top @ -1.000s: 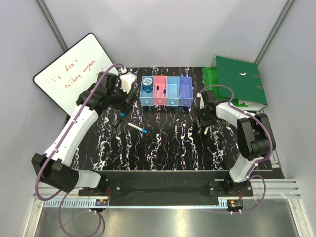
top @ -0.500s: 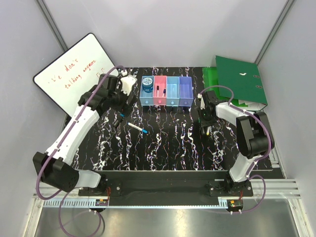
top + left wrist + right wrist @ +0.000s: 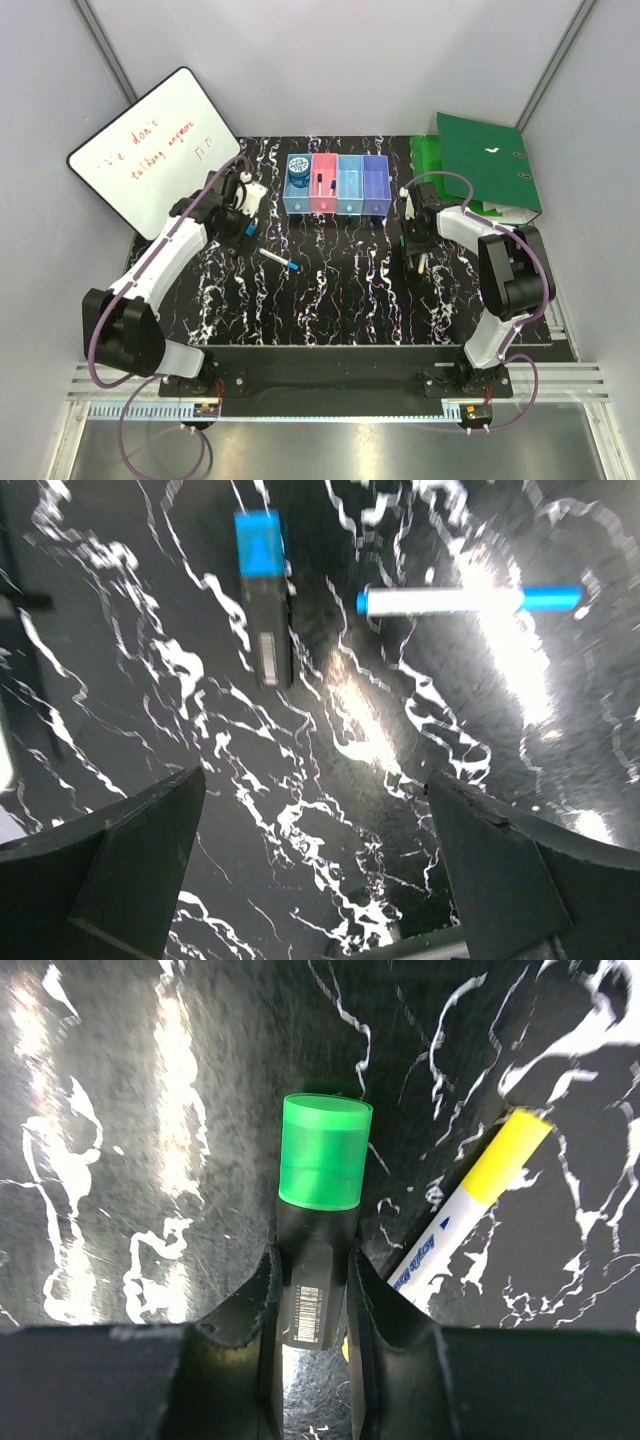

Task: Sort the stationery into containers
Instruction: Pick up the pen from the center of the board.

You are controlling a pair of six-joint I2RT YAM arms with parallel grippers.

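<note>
The right fingers (image 3: pixel 258 1305) are narrow, clamped on the green-cap marker (image 3: pixel 322 1155), cap out at 12 o'clock. The yellow-cap marker (image 3: pixel 468 1208) lies just beside, at 2 o'clock. The left fingers (image 3: pixel 140 850) stand wide w/ nothing between. On the counter (image 3: pixel 330 780), well apart from them, are the blue-cap dark marker (image 3: pixel 265 610) at 11 o'clock and the white marker (image 3: pixel 450 601) at 1 o'clock.

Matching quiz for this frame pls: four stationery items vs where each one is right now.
1 blue roll
2 green-capped marker
3 yellow-capped marker
4 blue-capped white pen

A on the table near the left gripper
B in the blue bin
C between the right gripper jaws
D on the table beside the right gripper

Pairs: 1-B, 2-C, 3-D, 4-A
</note>
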